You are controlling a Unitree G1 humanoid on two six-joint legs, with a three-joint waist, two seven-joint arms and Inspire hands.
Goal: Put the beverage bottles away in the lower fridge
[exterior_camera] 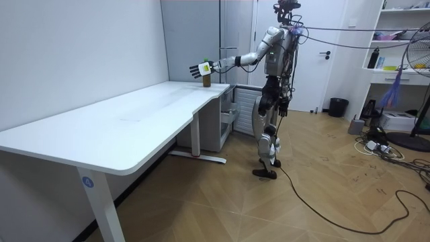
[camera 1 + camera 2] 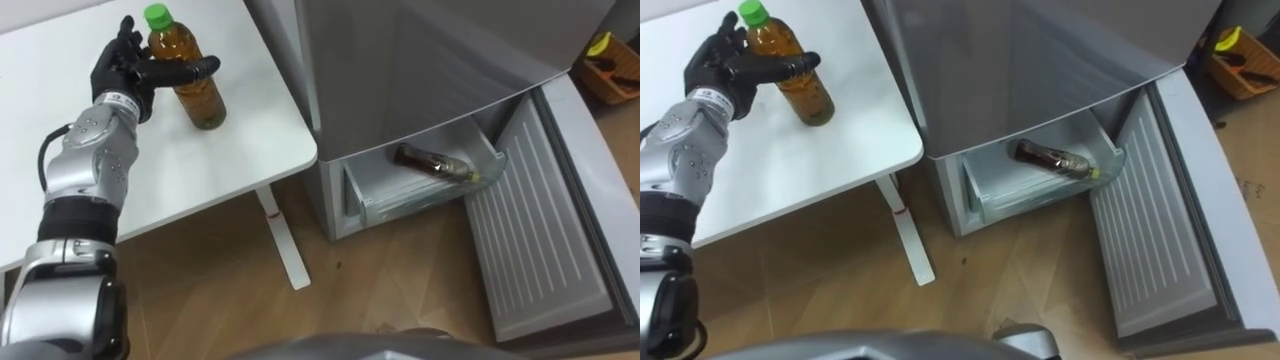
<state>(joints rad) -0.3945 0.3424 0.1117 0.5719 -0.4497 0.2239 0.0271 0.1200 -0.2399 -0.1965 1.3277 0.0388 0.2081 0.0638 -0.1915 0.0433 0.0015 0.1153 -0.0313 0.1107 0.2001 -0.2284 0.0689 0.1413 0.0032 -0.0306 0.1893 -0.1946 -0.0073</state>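
Your left hand [image 2: 128, 68] is at the tea bottle [image 2: 190, 80] with the green cap, which stands on the white desk [image 2: 60, 150] near the corner closest to the fridge [image 2: 430, 60]. The palm sits against the bottle's side and the thumb reaches across its front. The other fingers [image 2: 124, 36] stand up straight and spread beside the cap, so the fingers are released rather than clenched round the bottle.

The bottle's base is on the desk, and it stands upright. In the room view your robot stands on the wooden floor in front of the fridge, at the desk's far end, with its left arm stretched out over the desk.

The lower fridge door [image 2: 540, 230] hangs wide open. Inside, in the lower drawer [image 2: 400, 195], a dark drink bottle [image 2: 435, 163] lies on its side, well apart from the tea bottle.
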